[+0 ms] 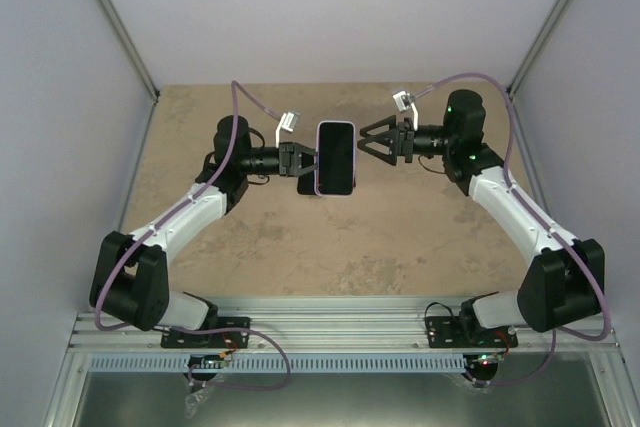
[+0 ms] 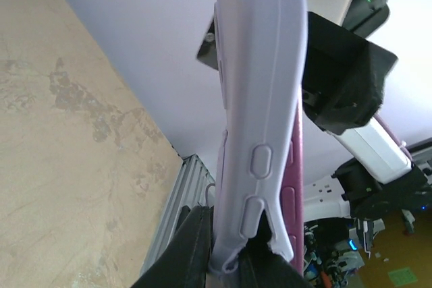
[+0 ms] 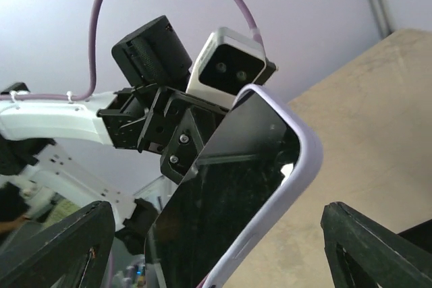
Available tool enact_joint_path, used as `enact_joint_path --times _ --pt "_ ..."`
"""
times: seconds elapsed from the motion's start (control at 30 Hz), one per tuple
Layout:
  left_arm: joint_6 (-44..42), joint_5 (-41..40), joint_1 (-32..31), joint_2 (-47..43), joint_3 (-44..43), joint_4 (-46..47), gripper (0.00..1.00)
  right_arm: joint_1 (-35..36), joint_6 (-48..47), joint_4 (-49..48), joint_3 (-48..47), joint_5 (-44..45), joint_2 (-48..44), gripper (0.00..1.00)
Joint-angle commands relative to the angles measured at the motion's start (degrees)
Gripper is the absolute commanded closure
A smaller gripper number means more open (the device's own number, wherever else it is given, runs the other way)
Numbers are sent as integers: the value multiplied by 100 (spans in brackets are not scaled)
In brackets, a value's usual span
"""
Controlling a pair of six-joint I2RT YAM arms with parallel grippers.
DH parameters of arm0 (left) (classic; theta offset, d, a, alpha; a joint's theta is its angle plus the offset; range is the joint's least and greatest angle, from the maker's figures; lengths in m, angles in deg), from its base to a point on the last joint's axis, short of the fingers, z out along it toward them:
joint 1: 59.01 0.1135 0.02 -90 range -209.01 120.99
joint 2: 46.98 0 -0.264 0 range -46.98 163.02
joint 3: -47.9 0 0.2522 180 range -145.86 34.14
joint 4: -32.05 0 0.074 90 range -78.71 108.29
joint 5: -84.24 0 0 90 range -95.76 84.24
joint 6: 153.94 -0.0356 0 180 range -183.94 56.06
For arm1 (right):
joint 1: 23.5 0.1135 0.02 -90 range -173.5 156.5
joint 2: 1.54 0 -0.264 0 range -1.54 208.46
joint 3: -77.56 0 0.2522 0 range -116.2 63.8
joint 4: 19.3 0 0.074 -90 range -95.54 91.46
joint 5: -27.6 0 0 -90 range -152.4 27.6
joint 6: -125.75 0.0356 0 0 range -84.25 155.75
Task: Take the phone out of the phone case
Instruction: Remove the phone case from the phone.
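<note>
The phone (image 1: 337, 152), black screen up, sits in a lavender phone case (image 1: 318, 175) and is held in the air above the table's middle. My left gripper (image 1: 305, 160) is shut on the case's left edge. In the left wrist view the case (image 2: 260, 99) stands up from my left gripper (image 2: 226, 251), and its lower lip is peeled off the phone's pink side (image 2: 295, 166). My right gripper (image 1: 362, 143) is open just right of the phone. The right wrist view shows the screen (image 3: 223, 200) and case rim (image 3: 305, 160) between the wide-apart fingers of my right gripper (image 3: 219, 234), untouched.
The tan table (image 1: 400, 237) lies below, with pale walls on three sides. An aluminium rail (image 1: 340, 332) with both arm bases runs along the near edge. The left arm's wrist camera (image 3: 226, 65) shows behind the phone in the right wrist view.
</note>
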Motion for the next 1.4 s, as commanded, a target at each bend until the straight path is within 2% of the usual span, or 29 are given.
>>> enact_joint_path --times 0.0,0.2,0.4,0.57,1.0,1.37 --pt "445 -23 135 75 -26 563 100 -5 -1633 1201 -428 669 -336 15" --pt "813 -50 264 270 -77 572 100 115 -3207 2167 -779 1475 -551 14" --pt "1013 -158 310 412 -241 119 100 637 -4884 3110 -1257 2595 -579 15" --pt "1332 -112 361 564 -293 100 100 1089 -5739 3347 -1218 3328 -592 19" --pt "2122 95 398 1050 -311 761 100 1946 -6554 3239 -629 4473 -666 29" --pt "2204 146 398 1173 -320 800 100 2617 -6932 2960 -307 5487 -565 37"
